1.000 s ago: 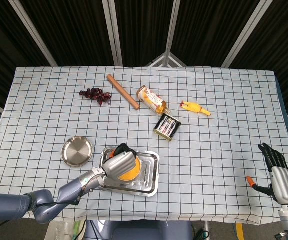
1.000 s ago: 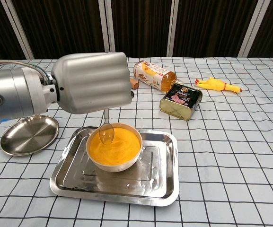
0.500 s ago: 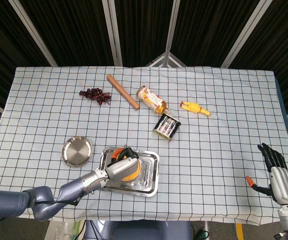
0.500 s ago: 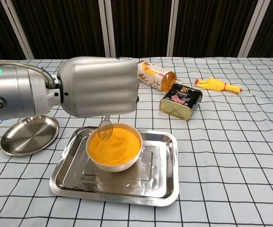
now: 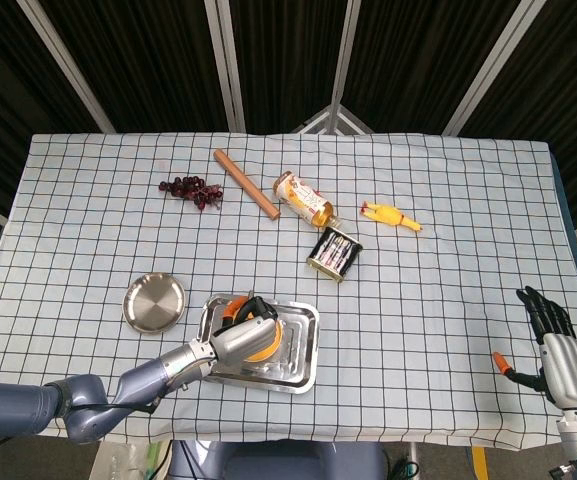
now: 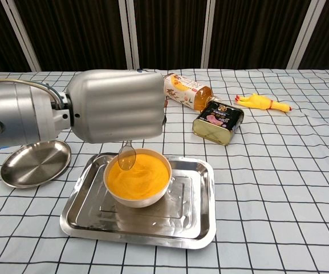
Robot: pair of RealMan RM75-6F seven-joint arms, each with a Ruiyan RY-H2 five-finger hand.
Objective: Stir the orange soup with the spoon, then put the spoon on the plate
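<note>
A white bowl of orange soup (image 6: 137, 176) stands in a steel tray (image 6: 193, 214) near the table's front. My left hand (image 6: 117, 105) hovers right over the bowl and holds a clear spoon (image 6: 126, 156) whose bowl hangs at the soup's far left edge. From the head view the left hand (image 5: 238, 337) covers most of the orange soup (image 5: 266, 347). A round steel plate (image 6: 35, 162) lies to the left of the tray, also seen as the plate (image 5: 154, 302) from above. My right hand (image 5: 556, 352) stays far right at the table's edge, fingers spread and holding nothing.
At the back lie a bottle on its side (image 6: 187, 92), a tin can (image 6: 218, 121), a yellow rubber chicken (image 6: 263, 102), a wooden rolling pin (image 5: 246, 183) and a bunch of dark grapes (image 5: 191, 189). The small orange piece (image 5: 501, 361) is the right hand's thumb tip.
Over the last second my left hand moved only slightly above the bowl, and the spoon bowl rose out of the soup to its far left edge. Right hand unmoved.
</note>
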